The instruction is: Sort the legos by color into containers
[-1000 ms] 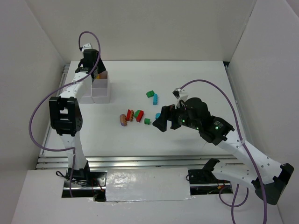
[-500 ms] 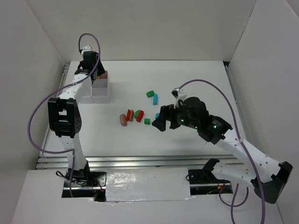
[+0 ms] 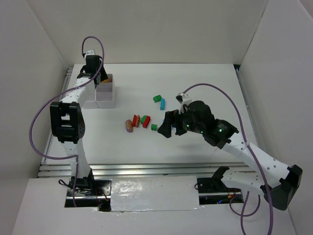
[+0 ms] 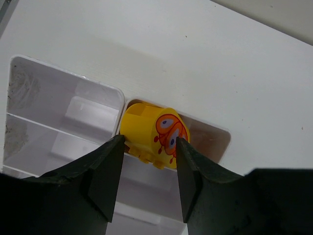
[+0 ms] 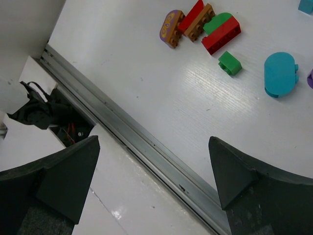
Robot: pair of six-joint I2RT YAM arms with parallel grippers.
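Since a second ago the right tool (image 5: 154, 142) has eased slightly left. It hangs wide open and empty above the near edge of the worktop (image 5: 122, 73). Loose legos lie beyond it: a small green brick (image 5: 230, 63), a teal oval (image 5: 280, 74), a red brick (image 5: 222, 38) with a green arch (image 5: 220, 22) against it, and a purple-faced oval (image 5: 170, 22). My left tool (image 4: 147, 144) is closing on a yellow lego (image 4: 146, 129) printed with orange cartoon eyes. That piece is at a far-end compartment of the white tray (image 4: 29, 98), though I cannot tell whether it rests inside.
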